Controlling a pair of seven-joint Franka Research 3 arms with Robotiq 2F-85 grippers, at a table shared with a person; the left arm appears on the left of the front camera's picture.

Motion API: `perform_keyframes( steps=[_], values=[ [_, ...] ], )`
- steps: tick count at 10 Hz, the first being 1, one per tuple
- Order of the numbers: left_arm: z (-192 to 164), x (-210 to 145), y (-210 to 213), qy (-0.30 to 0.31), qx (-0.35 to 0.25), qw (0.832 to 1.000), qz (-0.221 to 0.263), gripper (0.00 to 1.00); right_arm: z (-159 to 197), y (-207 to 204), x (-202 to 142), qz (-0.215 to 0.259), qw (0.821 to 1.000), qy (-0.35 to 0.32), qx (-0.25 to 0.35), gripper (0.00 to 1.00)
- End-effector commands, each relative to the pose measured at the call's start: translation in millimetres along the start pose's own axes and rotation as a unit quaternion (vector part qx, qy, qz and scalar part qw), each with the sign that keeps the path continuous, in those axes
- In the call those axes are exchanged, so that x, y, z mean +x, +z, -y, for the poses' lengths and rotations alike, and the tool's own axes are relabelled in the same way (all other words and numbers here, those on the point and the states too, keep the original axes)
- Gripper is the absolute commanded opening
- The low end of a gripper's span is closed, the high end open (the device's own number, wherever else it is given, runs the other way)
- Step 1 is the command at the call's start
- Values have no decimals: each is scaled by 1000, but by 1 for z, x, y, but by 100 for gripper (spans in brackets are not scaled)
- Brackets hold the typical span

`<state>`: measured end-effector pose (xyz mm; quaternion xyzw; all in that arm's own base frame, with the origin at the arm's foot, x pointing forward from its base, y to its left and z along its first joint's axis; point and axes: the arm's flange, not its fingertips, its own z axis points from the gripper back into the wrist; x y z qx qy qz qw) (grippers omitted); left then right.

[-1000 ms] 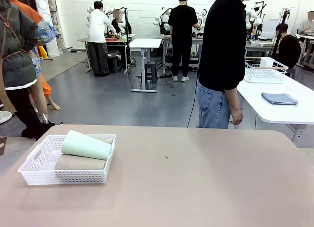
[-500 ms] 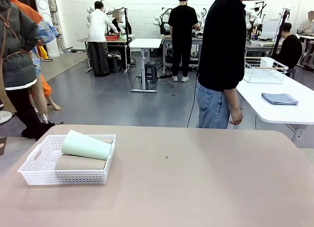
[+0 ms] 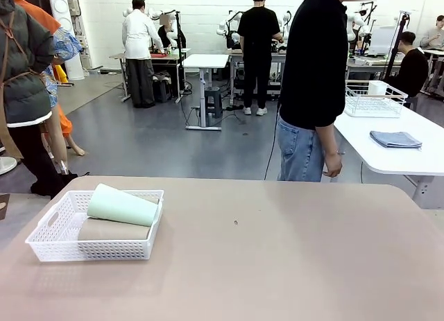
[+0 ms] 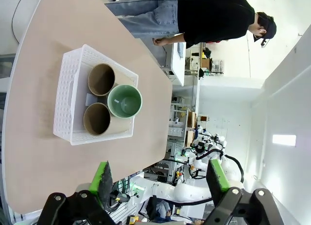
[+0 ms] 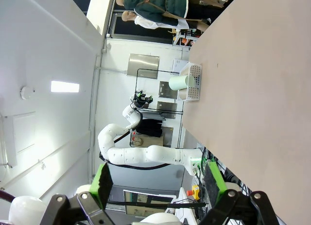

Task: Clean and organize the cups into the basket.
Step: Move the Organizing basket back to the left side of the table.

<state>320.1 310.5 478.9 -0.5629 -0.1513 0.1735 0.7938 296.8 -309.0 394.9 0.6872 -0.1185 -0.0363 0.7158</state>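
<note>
Left gripper (image 4: 159, 179): the green-padded fingers (image 4: 102, 179) were spread wide with nothing between them; they were held high above the table, well apart from the basket.
Right gripper (image 5: 158, 183): the jaws were likewise spread wide and empty, raised off the table's edge, with the basket seen far off.
Basket (image 3: 48, 246): it was set on the far left part of the table, white and lattice-sided.
Cups: all three were laid on their sides in the basket; two tan-brown cups (image 4: 101, 79) lay side by side, and the mint green cup (image 3: 122, 206) was rested on top of them.
Table (image 3: 277, 252): a bare beige surface was seen to the right of the basket.
Person (image 3: 316, 78): a figure in black top and jeans stood at the far edge.
Room: other work tables were seen on a grey floor beyond.
</note>
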Motion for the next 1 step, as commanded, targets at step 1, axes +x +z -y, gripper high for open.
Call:
perform_keyframes(
  steps=[1],
  values=[
    [2, -3, 1, 1, -1, 1000, 2, 100, 0, 1, -1, 1, 1000, -1, 1, 100]
  ],
)
